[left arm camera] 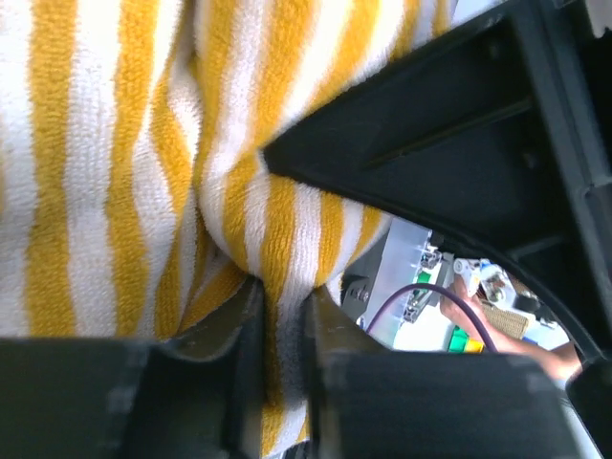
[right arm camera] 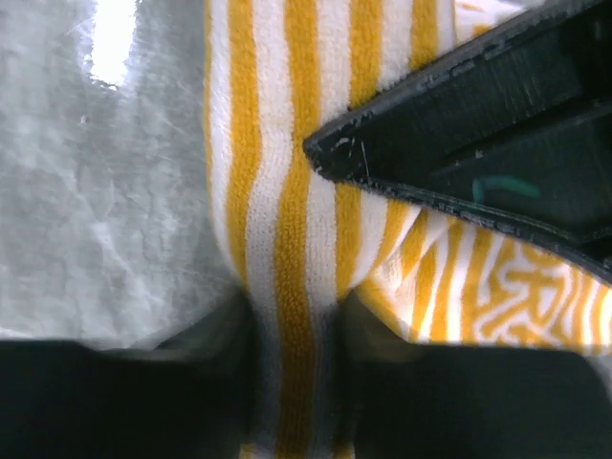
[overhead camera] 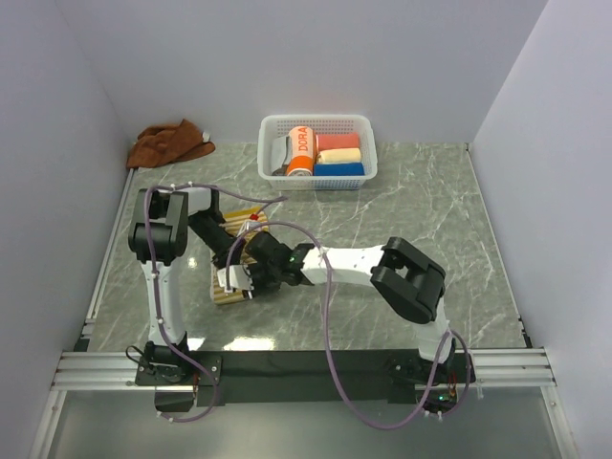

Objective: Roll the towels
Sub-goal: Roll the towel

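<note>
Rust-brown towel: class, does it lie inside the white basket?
No; the rust-brown towel lies crumpled in the far left corner, outside the basket.

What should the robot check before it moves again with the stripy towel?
1. Left gripper pinching the striped towel: ok, a fold sits tight between its jaws.
2. Right gripper holding firmly: cannot tell; cloth lies between its jaws, but they look blurred.
3. Striped towel rolled up: cannot tell; the arms cover most of it from above.
4. Brown towel rolled: not ok; it lies crumpled in the far left corner.
</note>
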`<state>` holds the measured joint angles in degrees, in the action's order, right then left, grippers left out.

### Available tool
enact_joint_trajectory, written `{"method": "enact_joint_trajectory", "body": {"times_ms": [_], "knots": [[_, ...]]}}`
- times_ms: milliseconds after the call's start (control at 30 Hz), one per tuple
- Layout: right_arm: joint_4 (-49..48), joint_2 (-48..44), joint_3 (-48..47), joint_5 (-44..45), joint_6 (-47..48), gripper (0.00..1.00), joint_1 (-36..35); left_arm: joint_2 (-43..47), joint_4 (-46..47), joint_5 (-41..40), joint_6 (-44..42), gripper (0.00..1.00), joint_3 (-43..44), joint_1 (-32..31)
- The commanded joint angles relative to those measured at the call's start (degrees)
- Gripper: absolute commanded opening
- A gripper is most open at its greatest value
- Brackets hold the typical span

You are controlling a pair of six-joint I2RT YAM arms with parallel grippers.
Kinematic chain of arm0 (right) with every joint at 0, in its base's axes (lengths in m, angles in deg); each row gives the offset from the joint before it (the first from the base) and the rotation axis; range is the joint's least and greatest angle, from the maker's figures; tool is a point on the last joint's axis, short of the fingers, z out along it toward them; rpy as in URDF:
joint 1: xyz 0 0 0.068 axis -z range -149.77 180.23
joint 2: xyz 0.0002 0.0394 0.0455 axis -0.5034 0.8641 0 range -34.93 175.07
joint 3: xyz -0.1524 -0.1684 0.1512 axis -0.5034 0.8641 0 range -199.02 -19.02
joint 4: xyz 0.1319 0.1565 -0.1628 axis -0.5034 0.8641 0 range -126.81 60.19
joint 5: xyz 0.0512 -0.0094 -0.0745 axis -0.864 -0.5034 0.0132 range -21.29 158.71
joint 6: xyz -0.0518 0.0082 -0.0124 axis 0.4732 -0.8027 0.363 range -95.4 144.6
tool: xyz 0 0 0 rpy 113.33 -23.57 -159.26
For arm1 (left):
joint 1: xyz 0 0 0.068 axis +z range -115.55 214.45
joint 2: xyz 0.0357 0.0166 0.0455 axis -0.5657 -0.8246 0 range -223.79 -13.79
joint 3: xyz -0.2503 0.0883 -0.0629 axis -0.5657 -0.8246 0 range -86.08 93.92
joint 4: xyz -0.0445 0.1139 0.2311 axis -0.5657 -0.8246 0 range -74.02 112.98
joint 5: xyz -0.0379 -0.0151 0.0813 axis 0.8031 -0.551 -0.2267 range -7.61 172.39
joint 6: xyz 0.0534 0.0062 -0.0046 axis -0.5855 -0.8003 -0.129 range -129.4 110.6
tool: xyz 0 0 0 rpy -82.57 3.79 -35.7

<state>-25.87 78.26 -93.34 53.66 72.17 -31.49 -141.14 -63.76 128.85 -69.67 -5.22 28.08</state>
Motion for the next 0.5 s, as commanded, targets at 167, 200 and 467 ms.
{"method": "enact_joint_trajectory", "body": {"times_ms": [167,200,467], "knots": [[29.6,7.9,-15.1,-13.9,-4.2,0.00,3.7,6.7,8.3,1.0,-5.3,0.39,-0.4,5.6],[31.3,8.1,-15.7,-15.1,-4.5,0.00,4.1,7.7,8.3,2.0,-5.5,0.41,-0.5,6.2],[44.4,13.5,-21.5,-24.2,-11.5,0.00,4.8,16.6,8.3,7.0,-4.7,0.52,3.3,21.7]]}}
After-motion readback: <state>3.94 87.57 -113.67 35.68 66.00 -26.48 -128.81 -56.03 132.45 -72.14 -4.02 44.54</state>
